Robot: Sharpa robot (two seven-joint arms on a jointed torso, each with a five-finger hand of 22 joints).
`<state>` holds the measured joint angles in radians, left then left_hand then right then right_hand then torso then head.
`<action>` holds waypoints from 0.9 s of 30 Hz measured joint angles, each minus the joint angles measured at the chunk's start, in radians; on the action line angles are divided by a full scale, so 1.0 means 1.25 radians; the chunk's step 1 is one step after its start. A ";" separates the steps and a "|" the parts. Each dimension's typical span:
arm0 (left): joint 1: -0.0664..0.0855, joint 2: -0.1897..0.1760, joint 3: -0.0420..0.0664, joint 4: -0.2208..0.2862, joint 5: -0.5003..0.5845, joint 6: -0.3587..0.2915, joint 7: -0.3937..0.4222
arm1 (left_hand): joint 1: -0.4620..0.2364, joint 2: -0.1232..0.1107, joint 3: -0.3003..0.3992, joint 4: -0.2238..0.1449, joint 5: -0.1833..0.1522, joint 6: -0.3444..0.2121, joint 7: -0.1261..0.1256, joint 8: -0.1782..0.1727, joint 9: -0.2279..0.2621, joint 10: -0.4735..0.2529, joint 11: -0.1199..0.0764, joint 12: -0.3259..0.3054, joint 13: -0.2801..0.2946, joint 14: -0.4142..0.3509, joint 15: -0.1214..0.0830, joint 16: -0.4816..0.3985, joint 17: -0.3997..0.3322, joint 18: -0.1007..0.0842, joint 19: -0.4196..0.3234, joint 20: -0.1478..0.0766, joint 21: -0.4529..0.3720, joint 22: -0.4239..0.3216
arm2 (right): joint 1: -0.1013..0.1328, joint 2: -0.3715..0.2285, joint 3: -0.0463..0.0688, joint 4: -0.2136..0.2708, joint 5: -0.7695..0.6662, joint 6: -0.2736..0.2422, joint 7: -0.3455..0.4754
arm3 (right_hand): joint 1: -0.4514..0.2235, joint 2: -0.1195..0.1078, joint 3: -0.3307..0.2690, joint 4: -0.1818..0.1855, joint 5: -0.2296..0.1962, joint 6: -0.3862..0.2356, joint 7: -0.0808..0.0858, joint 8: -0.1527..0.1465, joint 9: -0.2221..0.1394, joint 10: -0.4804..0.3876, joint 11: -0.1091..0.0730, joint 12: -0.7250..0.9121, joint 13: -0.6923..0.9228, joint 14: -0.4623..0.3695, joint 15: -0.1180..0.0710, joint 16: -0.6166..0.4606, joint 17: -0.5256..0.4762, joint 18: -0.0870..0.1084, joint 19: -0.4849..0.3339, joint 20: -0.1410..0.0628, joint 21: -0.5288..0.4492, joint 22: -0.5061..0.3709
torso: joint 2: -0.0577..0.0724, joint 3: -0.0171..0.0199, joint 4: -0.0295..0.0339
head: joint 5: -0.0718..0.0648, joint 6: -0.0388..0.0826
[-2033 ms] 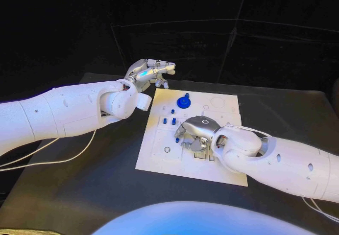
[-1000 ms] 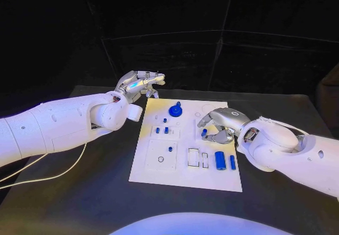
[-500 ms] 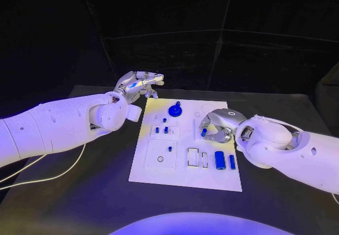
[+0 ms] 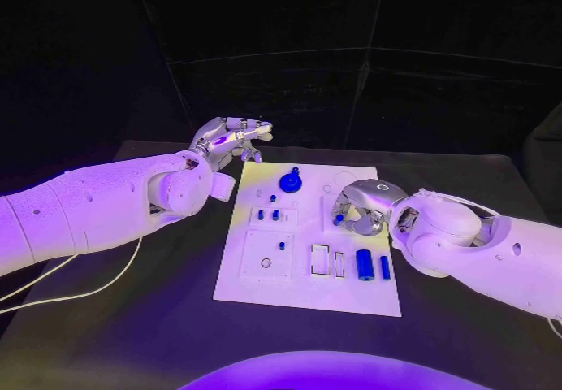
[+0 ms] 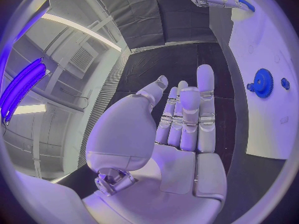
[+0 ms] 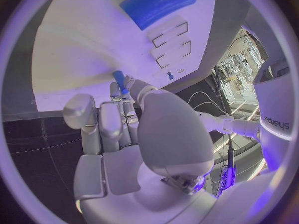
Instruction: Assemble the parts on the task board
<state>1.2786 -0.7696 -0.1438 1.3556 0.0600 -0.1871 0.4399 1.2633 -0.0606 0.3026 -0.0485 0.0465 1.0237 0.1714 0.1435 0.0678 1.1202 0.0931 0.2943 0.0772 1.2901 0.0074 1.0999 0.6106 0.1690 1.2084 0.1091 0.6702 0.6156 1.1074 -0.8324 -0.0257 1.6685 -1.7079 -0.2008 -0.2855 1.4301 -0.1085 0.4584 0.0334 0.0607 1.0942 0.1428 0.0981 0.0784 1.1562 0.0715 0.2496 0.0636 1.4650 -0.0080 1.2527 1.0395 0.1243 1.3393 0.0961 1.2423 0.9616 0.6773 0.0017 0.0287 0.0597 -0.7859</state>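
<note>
1. Task board, white rectangular plate [image 4: 307,280]: lies flat at the centre of the head view on the black table [image 4: 129,325], between the two arms, so either hand can reach its recesses.
2. Blue toothed gear with centre post [image 4: 291,183]: seated near the board's upper edge; also seen in the left wrist view [image 5: 262,82]. It looks already assembled.
3. Small blue pegs [image 4: 268,215]: standing in the board's upper-left block, with one more lower down [image 4: 283,245]. Apparently placed.
4. Two blue cylinders, one thick, one thin [image 4: 365,265]: lying side by side at the board's right centre, beside two open rectangular slots [image 4: 320,259]. Judged to be awaiting insertion.
5. Right hand, silver, many-fingered [image 4: 358,208]: over the board's right upper part, fingers curled, pinching a small blue peg [image 6: 118,80] at its fingertips, peg end pointing at the board. Held this way, presumably, to carry it to a hole.
6. Left hand, silver [image 4: 231,135]: raised beyond the board's upper-left corner, holding nothing, fingers straight and fairly close together in its wrist view [image 5: 187,114]; parked clear of the work.
7. Change from half a second earlier: essentially none. Both hands and all parts keep their places.
</note>
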 measured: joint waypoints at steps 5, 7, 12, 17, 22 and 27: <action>0.000 0.000 0.000 0.000 0.000 0.001 -0.001 | 0.000 0.000 0.000 0.000 0.000 0.000 0.000 0.000 0.000 0.000 0.000 0.000 0.000 0.000 0.000 0.000 0.000 0.000 0.000 0.000 0.000 0.000 | 0.000 0.004 0.000 -0.005 -0.002 -0.005 0.000 | -0.004 0.004 0.016 -0.004 -0.002 0.024 -0.007 0.007 0.000 0.024 -0.010 -0.006 0.001 0.002 -0.007 0.008 0.007 0.000 0.007 -0.007 0.013 0.020 | 0.000 0.0000 -0.0001 | -0.003 -0.001; 0.000 0.000 0.000 0.000 0.000 0.001 -0.001 | 0.000 0.000 0.000 0.000 0.000 0.000 0.000 0.000 0.000 0.000 0.000 0.000 0.000 0.000 0.000 0.000 0.000 0.000 0.000 0.000 0.000 0.000 | 0.000 0.005 0.000 -0.006 -0.003 -0.009 0.001 | -0.006 0.006 0.018 -0.006 -0.003 0.028 -0.009 0.008 0.001 0.027 -0.010 -0.008 0.004 0.002 -0.007 0.008 0.009 0.000 0.008 -0.008 0.015 0.023 | 0.000 0.0000 -0.0001 | -0.003 -0.001; 0.000 0.000 0.000 0.000 0.000 0.001 -0.002 | 0.000 0.000 0.000 0.000 0.000 0.000 0.000 0.000 0.000 0.000 0.000 0.000 0.000 0.000 0.000 0.000 0.000 0.000 0.000 0.000 0.000 0.000 | -0.001 0.003 -0.001 -0.008 -0.004 -0.026 0.005 | -0.004 0.013 0.022 -0.010 -0.004 0.030 -0.011 0.008 0.001 0.029 -0.012 -0.014 0.003 0.002 -0.007 0.008 0.007 0.000 0.008 -0.008 0.015 0.024 | 0.000 -0.0001 -0.0001 | -0.007 -0.002; 0.000 -0.001 0.000 0.001 0.000 0.002 -0.003 | 0.000 0.000 0.000 0.000 0.000 0.000 0.000 0.000 0.000 0.000 0.000 0.000 0.000 0.000 0.000 0.000 0.000 0.000 0.000 0.000 0.000 0.000 | -0.001 -0.013 -0.001 0.012 0.001 -0.045 0.011 | -0.001 0.016 0.024 -0.012 -0.007 0.030 -0.011 0.008 0.001 0.029 -0.012 -0.018 0.002 0.001 -0.007 0.008 0.006 0.000 0.008 -0.008 0.015 0.024 | 0.000 -0.0002 -0.0001 | -0.010 -0.002; 0.000 -0.004 0.000 0.001 0.000 0.002 -0.004 | 0.000 0.000 0.000 0.000 0.000 0.000 0.000 0.000 0.000 -0.003 0.003 0.000 0.000 0.000 0.000 0.000 -0.004 0.000 0.000 0.000 0.000 -0.001 | 0.000 -0.031 0.019 0.058 0.011 -0.068 0.020 | 0.001 0.018 0.026 -0.014 -0.007 0.029 -0.012 0.008 0.001 0.029 -0.012 -0.019 0.000 0.001 -0.007 0.008 0.007 0.000 0.008 -0.008 0.015 0.025 | -0.001 -0.0007 -0.0001 | -0.010 0.000; 0.000 -0.005 0.000 0.001 0.000 0.003 -0.005 | 0.000 0.000 0.000 0.000 0.000 0.000 0.000 0.000 0.000 -0.003 0.003 0.000 0.001 0.000 0.000 0.000 -0.004 0.000 0.000 0.000 0.000 -0.001 | 0.001 -0.041 0.035 0.114 0.028 -0.092 0.033 | 0.001 0.018 0.027 -0.015 -0.007 0.031 -0.011 0.008 0.002 0.029 -0.011 -0.019 0.001 0.001 -0.007 0.010 0.008 0.000 0.008 -0.008 0.015 0.027 | -0.001 -0.0007 -0.0001 | -0.009 0.000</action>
<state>1.2784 -0.7763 -0.1441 1.3568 0.0601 -0.1840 0.4341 1.2633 -0.0606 0.3026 -0.0485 0.0465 1.0237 0.1714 0.1435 0.0679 1.1166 0.0967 0.2943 0.0779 1.2901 0.0074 1.0999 0.6060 0.1690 1.2084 0.1091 0.6702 0.6149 1.1089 -0.8842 0.0177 1.8112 -1.6724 -0.3154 -0.2441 1.4318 -0.0863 0.4921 0.0148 0.0522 1.1326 0.1295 0.1080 0.0802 1.1919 0.0572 0.2263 0.0648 1.4668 -0.0165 1.2652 1.0500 0.1243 1.3496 0.0856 1.2615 0.9949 0.6756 0.0009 0.0286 0.0488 -0.7856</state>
